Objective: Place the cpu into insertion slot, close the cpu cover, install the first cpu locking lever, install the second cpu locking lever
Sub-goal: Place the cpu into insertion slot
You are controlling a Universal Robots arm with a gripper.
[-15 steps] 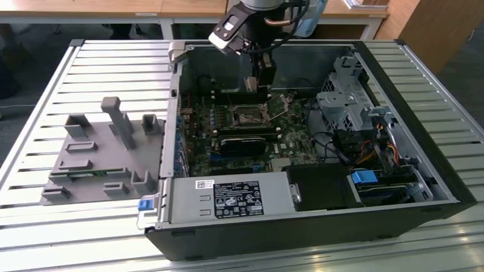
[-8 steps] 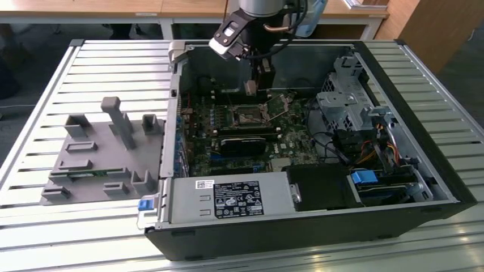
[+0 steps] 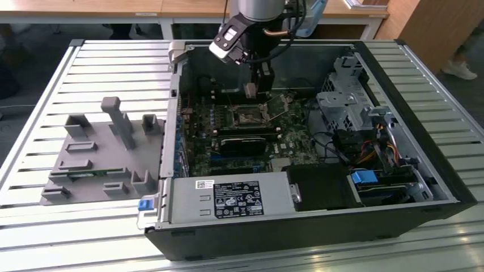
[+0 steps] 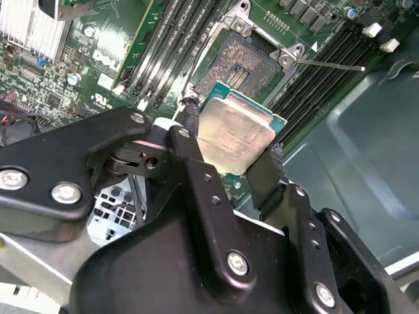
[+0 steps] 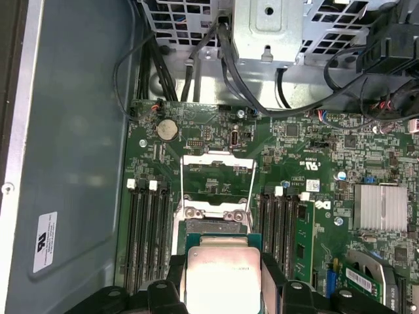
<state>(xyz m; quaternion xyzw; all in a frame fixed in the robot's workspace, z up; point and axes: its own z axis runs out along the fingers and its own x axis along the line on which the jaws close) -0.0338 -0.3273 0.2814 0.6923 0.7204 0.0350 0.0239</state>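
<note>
The cpu is a flat square chip with a pale metal top and a green edge. My gripper is shut on it, one black finger on each side. In the first wrist view the cpu hangs in the gripper just short of the insertion slot. The slot lies open, its contact field bare. The cpu cover stands swung open, with the board showing through its window. A thin locking lever sticks out beside the socket. In the exterior view the gripper hovers over the slot.
Black memory slots flank the socket on both sides. A finned heat sink, cables and a metal drive cage stand nearby. The power supply fills the case front. A grey fixture block lies at the exterior view's left.
</note>
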